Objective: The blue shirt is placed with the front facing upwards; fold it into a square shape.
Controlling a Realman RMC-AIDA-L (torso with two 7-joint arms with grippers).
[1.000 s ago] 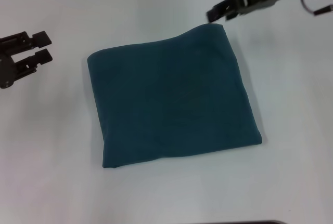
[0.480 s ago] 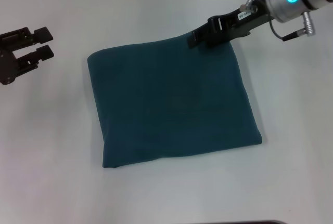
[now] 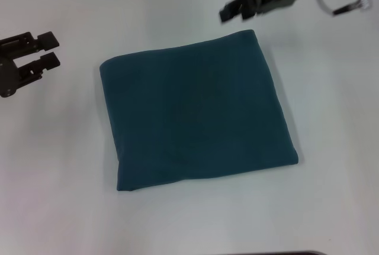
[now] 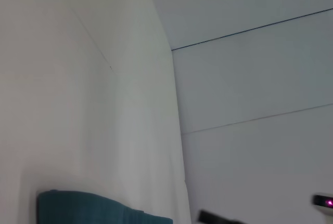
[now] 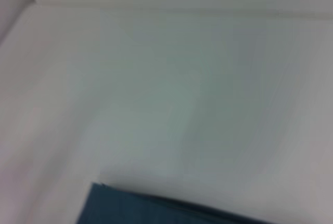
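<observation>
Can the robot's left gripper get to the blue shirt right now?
Probably yes. The left gripper sits open off to the side of the folded blue shirt, with only bare white table between them and nothing blocking the way.

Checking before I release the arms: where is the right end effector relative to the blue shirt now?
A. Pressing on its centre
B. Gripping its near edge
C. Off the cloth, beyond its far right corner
C: the right end effector sits apart from the folded blue shirt, past its far right corner.

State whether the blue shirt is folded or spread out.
Folded: the blue shirt lies as a compact, near-square teal block on the table, with no sleeves or print showing.
</observation>
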